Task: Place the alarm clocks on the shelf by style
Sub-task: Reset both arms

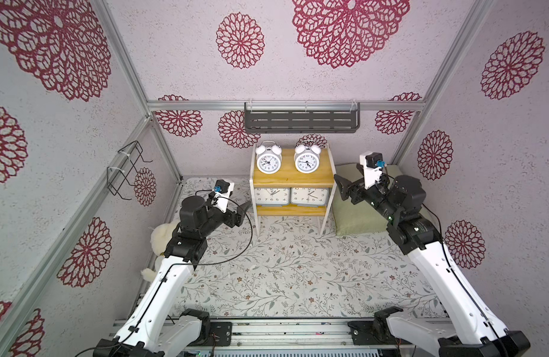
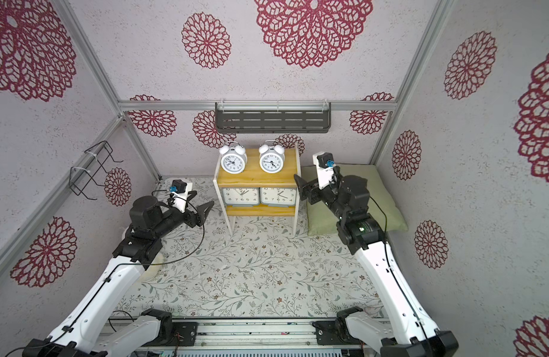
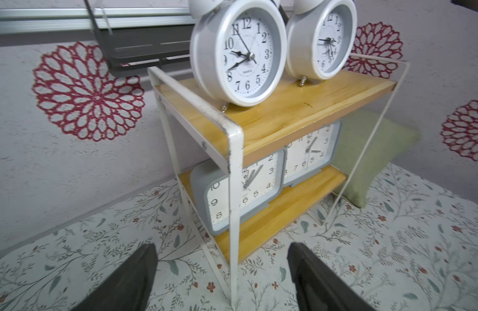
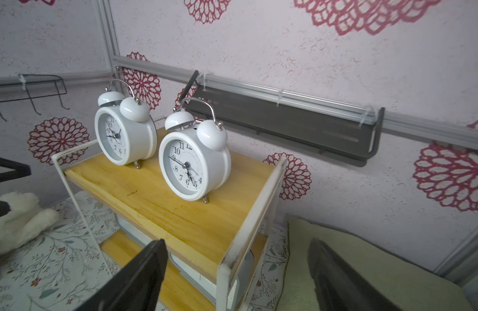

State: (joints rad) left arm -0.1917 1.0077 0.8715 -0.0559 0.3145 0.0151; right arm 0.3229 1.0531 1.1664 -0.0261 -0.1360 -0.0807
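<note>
At far left a white fluffy thing [image 1: 162, 235], apparently a plush toy, lies mostly hidden behind the left arm. The left gripper [image 2: 201, 201] hovers over the floral tabletop [image 1: 282, 272], just beside the left side of the shelf [image 1: 291, 180], its jaws spread wide and empty. The shelf stands in the middle against the back wall. On its top board the left twin-bell clock [image 1: 269, 160] and the right twin-bell clock [image 1: 306, 160] stand upright and apart. On the lower board the left grey clock [image 1: 271, 196] and the right grey clock [image 1: 310, 196] sit side by side. The right gripper [image 4: 236, 245] hangs near the shelf's right side, its jaws wide and holding nothing, above a green pillow [image 1: 353, 219].
</note>
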